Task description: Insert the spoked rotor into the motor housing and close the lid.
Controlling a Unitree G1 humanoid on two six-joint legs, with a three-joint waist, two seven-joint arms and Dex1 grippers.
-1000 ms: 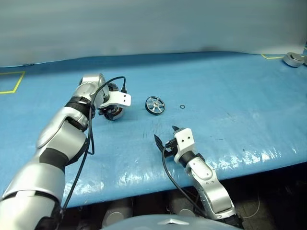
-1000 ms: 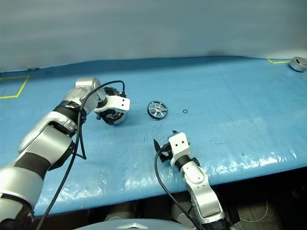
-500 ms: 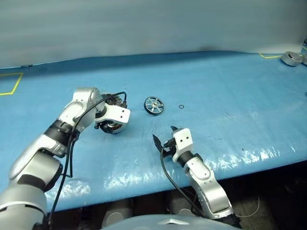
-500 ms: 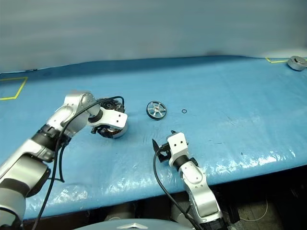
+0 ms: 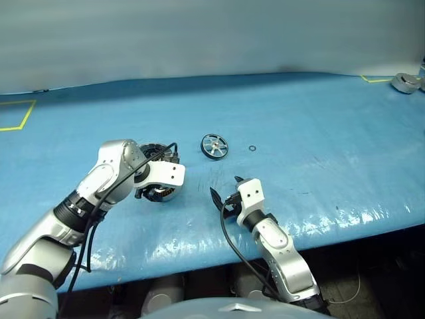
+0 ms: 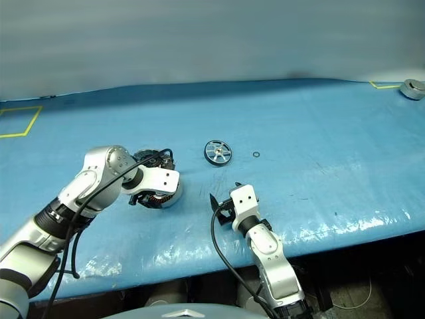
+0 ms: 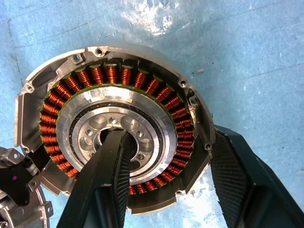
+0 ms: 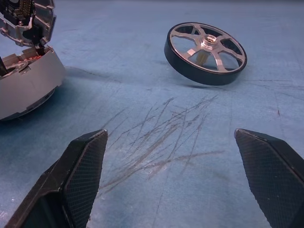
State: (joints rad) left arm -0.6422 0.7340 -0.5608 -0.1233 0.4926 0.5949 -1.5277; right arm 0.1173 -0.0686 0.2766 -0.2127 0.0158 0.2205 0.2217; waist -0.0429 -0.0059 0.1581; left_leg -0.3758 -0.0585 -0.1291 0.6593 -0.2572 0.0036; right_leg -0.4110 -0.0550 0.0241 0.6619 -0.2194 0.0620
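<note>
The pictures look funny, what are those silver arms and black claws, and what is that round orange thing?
They are a robot's two arms, seen by cameras in its head and on each wrist. On the blue table lie motor parts. The left gripper pinches the motor housing, the round case with orange copper coils: one finger in its middle hole, one outside its wall. The right gripper is open and holds nothing. Ahead of it lies the spoked rotor, a small wheel that goes inside the housing. A tiny black ring lies nearby.

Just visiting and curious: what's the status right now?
Left gripper clamped on motor housing wall. Right gripper open, empty. Spoked rotor loose on table, path clear.
</note>
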